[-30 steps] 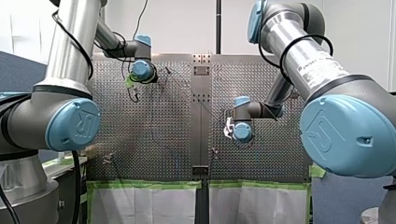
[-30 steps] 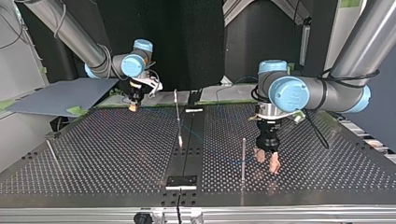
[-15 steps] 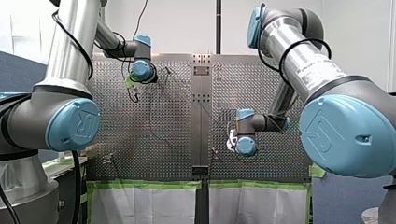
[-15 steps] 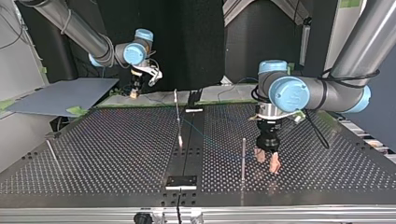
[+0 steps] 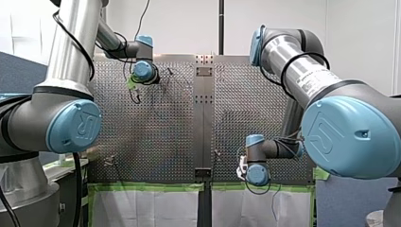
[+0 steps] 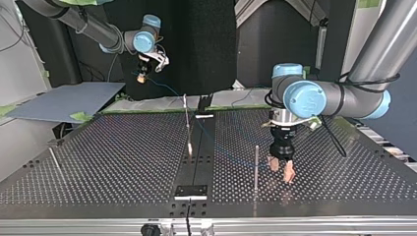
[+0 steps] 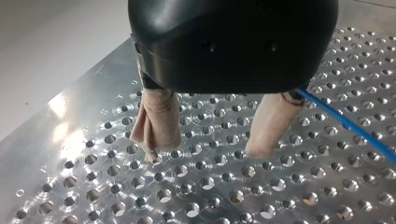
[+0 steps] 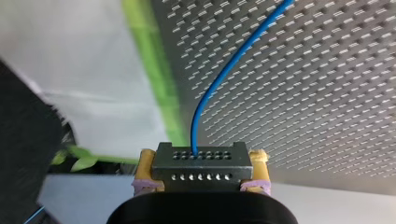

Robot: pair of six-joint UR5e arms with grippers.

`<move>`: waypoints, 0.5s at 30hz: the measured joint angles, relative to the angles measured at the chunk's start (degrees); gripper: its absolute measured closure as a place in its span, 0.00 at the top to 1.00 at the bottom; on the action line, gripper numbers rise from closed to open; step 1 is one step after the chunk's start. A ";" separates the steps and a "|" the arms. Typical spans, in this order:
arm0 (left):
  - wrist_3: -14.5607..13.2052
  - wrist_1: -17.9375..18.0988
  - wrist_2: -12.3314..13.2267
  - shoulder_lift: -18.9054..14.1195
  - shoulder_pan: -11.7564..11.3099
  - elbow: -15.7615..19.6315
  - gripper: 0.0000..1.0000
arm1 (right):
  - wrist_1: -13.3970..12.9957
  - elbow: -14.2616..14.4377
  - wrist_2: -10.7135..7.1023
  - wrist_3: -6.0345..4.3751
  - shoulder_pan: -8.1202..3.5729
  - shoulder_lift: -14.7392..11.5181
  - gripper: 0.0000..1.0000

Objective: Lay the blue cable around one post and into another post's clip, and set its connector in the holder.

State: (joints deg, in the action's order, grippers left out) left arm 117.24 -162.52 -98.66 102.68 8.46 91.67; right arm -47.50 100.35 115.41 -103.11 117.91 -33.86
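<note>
The blue cable (image 6: 169, 90) runs from my raised right gripper (image 6: 141, 77) down across the perforated table (image 6: 108, 157) toward a thin post (image 6: 256, 167). In the right wrist view the right gripper (image 8: 201, 164) is shut on the dark grey connector (image 8: 196, 165), yellow pads on both sides, and the cable (image 8: 219, 79) leaves its face. My left gripper (image 6: 280, 169) stands just above the table beside that post. Its beige fingers (image 7: 156, 121) are open with nothing between them, and the cable (image 7: 345, 126) passes beside one finger. A second post (image 6: 187, 123) stands mid-table.
A black plate (image 6: 192, 191) sits on the centre strip near the top view's bottom edge. A slanted thin post (image 6: 54, 160) stands at that view's left. A grey sheet (image 6: 64, 101) and green tape (image 6: 78, 116) lie beyond the table's far edge.
My right arm has carried the connector up and back past the table's edge, lifting the cable off the surface. My left arm has not moved.
</note>
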 joint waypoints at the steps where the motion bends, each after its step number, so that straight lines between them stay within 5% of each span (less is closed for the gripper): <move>1: 0.00 0.00 0.00 0.00 0.00 0.00 1.00 | -0.44 0.43 -0.01 -0.01 -0.03 0.44 0.00; 6: 0.00 0.00 0.00 0.00 0.00 0.00 1.00 | -2.78 2.77 0.00 -0.31 -0.16 2.78 0.00; 15: -0.11 0.00 -0.14 0.00 0.06 0.00 1.00 | -7.57 7.55 -0.09 -2.51 -1.21 7.56 0.00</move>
State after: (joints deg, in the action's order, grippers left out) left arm 117.13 -162.52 -98.80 102.68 8.52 91.67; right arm -55.06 107.91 115.32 -105.62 116.70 -26.30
